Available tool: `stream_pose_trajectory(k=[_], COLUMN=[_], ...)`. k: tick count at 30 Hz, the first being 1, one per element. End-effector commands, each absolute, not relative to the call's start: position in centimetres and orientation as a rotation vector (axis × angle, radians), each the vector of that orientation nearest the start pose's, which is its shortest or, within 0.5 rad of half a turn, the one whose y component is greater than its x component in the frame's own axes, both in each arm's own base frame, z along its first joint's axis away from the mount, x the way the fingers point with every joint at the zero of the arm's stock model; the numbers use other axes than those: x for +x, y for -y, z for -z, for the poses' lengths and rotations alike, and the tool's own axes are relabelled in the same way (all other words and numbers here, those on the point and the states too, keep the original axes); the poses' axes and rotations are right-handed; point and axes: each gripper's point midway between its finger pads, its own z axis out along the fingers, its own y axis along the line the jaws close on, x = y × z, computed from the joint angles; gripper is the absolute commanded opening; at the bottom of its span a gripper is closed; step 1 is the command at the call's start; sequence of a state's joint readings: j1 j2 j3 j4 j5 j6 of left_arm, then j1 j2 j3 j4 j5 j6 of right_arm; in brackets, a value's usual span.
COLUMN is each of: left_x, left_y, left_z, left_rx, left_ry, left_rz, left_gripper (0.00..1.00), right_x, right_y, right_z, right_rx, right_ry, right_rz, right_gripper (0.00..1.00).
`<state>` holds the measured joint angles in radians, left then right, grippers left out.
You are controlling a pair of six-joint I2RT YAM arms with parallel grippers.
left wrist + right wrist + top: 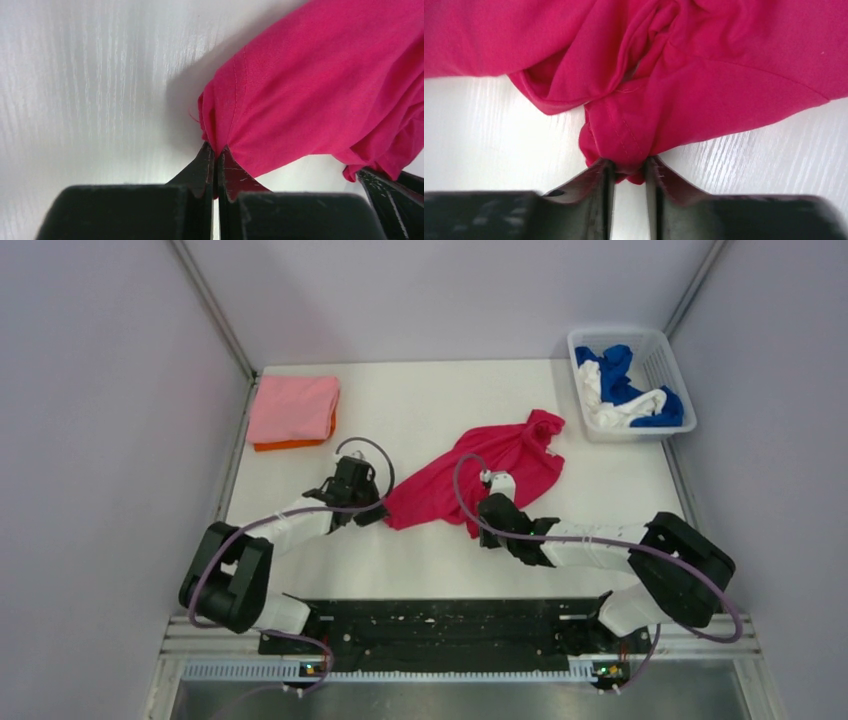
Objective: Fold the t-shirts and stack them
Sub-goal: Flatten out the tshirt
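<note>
Left gripper is seen in its wrist view clamped on a bunched edge of the crimson-pink t-shirt, over the table. In the right wrist view, the right gripper is pinched on a hemmed fold. In the top view, this shirt is shown crumpled mid-table, unfolded. A folded light pink t-shirt is stacked on an orange t-shirt at far left. A blue t-shirt and a white t-shirt are heaped in the basket. Two are judged done, three left.

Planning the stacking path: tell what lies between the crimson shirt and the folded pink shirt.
Top view: table, with the left gripper and its cable loop over it.
</note>
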<state>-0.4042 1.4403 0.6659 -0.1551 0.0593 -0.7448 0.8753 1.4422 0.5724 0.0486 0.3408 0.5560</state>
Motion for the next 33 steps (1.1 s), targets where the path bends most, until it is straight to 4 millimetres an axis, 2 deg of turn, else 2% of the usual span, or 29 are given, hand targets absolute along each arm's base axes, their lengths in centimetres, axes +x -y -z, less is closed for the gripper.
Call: stream_pose_trajectory(k=[1,3,6,10,15,19,23,24,25,26,29,33], left_x=[28.7,28.7,28.6,28.8,28.9,29.7,30.4,30.5,30.4,30.2,29.1,26.4], left_y=[16.1,16.0,15.4,14.1,12.3,11.1,10.6,10.5,10.5,10.4,10.4,10.3], left_z=[-5.5,-6.4,-8.1,-11.1,-16.2,-20.9,-27.4,-29.6,-31.0,-33.4,-38.7,-45.1], left_rx=[-0.430,-0.431,-0.443,-0.480,-0.504,-0.536,-0.530,-0.524,-0.515,-0.499,-0.455,-0.360], left_ry=[-2.467,-2.442,-2.398,-2.294,-2.124,-1.959,-1.823,-1.778,-1.749,-1.701,-1.595,-1.467], left_rz=[0.546,0.557,0.549,0.515,0.502,0.501,0.526,0.542,0.555,0.580,0.639,0.720], left_gripper=[0.00,0.00,0.00,0.00,0.00,0.00,0.00,0.00,0.00,0.00,0.00,0.00], right_x=[21.8,21.6,21.2,21.4,22.6,24.2,25.2,25.2,25.2,25.1,24.2,22.0], right_y=[-21.6,-20.8,-20.1,-18.2,-12.6,-9.7,-8.6,-8.3,-8.0,-7.8,-7.5,-8.7], right_z=[-1.6,-1.9,-2.9,-6.3,-12.3,-19.3,-27.9,-29.8,-31.8,-33.7,-39.8,-47.4], right_rx=[-0.197,-0.155,-0.140,-0.062,0.150,0.275,0.291,0.288,0.276,0.274,0.262,0.116], right_ry=[-2.409,-2.403,-2.398,-2.339,-2.193,-1.992,-1.782,-1.743,-1.705,-1.665,-1.531,-1.358], right_rz=[-0.255,-0.242,-0.238,-0.199,-0.105,-0.182,-0.226,-0.226,-0.229,-0.237,-0.322,-0.472], right_gripper=[0.19,0.00,0.00,0.00,0.00,0.00,0.00,0.00,0.00,0.00,0.00,0.00])
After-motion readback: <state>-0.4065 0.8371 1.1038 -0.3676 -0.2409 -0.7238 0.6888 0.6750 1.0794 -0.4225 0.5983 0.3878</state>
